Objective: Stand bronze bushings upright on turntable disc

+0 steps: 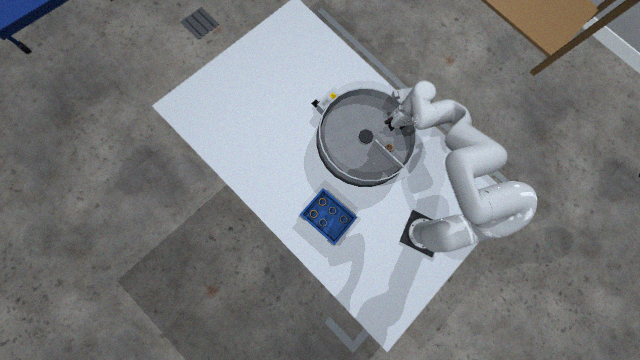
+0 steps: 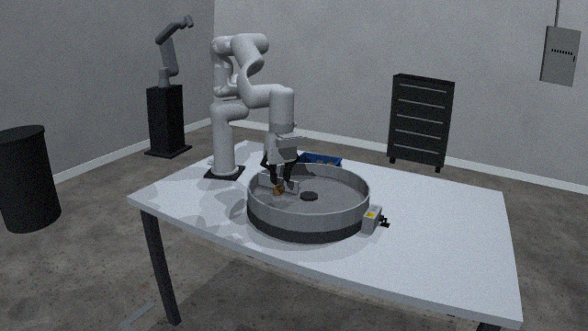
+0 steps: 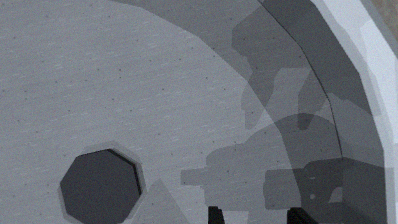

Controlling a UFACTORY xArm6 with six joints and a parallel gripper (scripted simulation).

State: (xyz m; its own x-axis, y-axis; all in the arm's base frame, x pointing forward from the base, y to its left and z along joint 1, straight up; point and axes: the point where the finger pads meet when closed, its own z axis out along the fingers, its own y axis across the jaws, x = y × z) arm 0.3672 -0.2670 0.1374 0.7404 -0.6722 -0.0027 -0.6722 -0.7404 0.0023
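Observation:
The turntable's grey disc (image 1: 345,150) (image 2: 331,184) (image 3: 100,75) has a dark hub (image 1: 365,136) (image 2: 309,196) (image 3: 102,187) at its middle. A bronze bushing (image 1: 390,147) (image 2: 278,189) stands on the disc beside the thin divider; its ring shows from above and it looks upright. My gripper (image 1: 395,126) (image 2: 281,182) (image 3: 255,216) is open and empty above the disc, a little away from that bushing. The blue crate (image 1: 345,230) holds several bushings: two look bronze (image 1: 322,202) (image 1: 313,214), such as this one, the others look steel.
A raised wall (image 1: 320,150) (image 2: 308,221) rings the disc. The thin divider (image 1: 395,159) (image 2: 291,186) stands between hub and wall. A small control box (image 1: 327,100) (image 2: 371,220) sits outside the wall. The crate is beside the turntable, towards the arm's base.

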